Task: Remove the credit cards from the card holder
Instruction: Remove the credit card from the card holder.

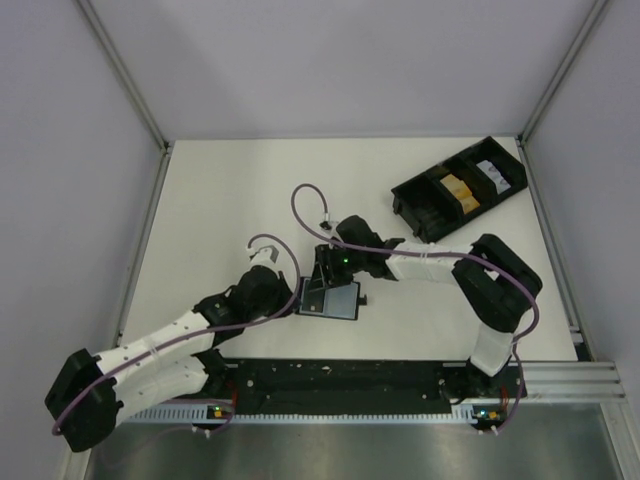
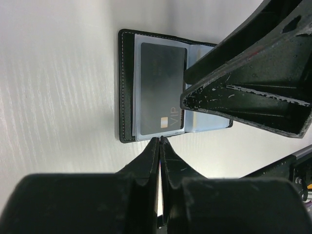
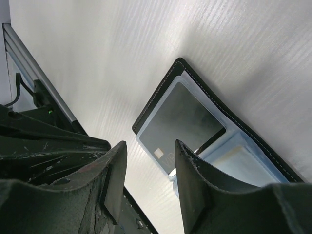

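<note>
The card holder (image 1: 340, 300) lies open and flat on the white table, its black border (image 2: 126, 87) framing glossy blue-grey sleeves. A dark grey credit card (image 2: 161, 87) with a gold chip and "VIP" sits inside the left sleeve, also seen as the dark credit card (image 3: 185, 119) in the right wrist view. My left gripper (image 2: 160, 140) is shut, its tips meeting at the near edge of that sleeve. Over the same sleeve hovers my right gripper (image 3: 150, 156), open, with nothing between its fingers (image 2: 243, 68). What the second sleeve (image 3: 239, 161) holds is unclear.
A long black compartmented tray (image 1: 458, 187) with yellow and white items stands at the back right. Metal frame rails (image 1: 150, 215) line the table's sides. Both arms crowd the holder near the front middle, their purple cables (image 1: 305, 200) looping above.
</note>
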Controlling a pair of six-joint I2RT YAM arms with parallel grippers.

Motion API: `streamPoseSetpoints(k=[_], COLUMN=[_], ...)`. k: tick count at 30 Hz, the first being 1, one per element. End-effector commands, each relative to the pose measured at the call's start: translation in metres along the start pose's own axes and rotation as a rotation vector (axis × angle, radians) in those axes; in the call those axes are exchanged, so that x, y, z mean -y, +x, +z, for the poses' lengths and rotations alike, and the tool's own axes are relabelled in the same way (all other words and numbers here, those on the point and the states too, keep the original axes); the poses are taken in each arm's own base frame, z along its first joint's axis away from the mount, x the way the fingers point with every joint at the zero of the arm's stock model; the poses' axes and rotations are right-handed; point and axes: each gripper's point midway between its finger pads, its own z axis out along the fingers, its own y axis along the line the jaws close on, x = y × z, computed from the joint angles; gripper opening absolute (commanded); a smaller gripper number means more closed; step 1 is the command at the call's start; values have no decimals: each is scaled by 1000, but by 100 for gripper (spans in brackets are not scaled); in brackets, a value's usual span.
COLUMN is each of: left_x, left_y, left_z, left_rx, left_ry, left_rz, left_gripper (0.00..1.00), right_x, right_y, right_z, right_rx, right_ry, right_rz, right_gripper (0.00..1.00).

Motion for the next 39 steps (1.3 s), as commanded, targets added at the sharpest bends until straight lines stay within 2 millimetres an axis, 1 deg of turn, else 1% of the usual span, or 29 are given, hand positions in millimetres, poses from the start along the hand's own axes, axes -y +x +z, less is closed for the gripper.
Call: streamPoseSetpoints(k=[1, 5, 7, 9, 13, 16, 18, 26, 34, 36, 37, 39], left_x=[24, 36, 34, 29, 17, 4, -3, -23, -27, -28, -23, -24], left_y=[-23, -34, -37, -38, -38, -30, -22, 8, 20, 22, 18, 19], left_z=[-8, 0, 8, 18, 34, 45, 48, 51, 52, 52, 54, 54], left_rx=[46, 61, 62, 51, 43, 12, -10, -84, -131, -138, -121, -123], left_ry=[60, 70, 49, 22, -22, -57, -63, -91, -97, -99, -77, -77], left_rz=[32, 61, 76, 76, 68, 65, 60, 22, 9, 7, 3, 2], left_gripper=[6, 6, 6, 5, 3, 0, 0, 0, 0, 0, 0, 0], right_x=[-4, 8, 10, 12, 22, 27, 30, 32, 44, 47, 49, 54], right_y=[-23, -19, -17, -15, -10, -8, -4, -2, 3, 7, 8, 12], right_z=[-21, -26, -26, -24, -22, -19, -17, -14, -9, -7, -6, -4], right_rx=[110, 124, 130, 138, 151, 146, 139, 134, 103, 94, 89, 80], right_ry=[6, 16, 12, 8, 27, 22, 21, 21, 74, 87, 92, 109], right_rz=[-5, 33, 55, 80, 114, 127, 134, 149, 183, 193, 199, 213], right_gripper=[43, 43, 42, 42, 41, 40, 40, 37, 34, 34, 33, 32])
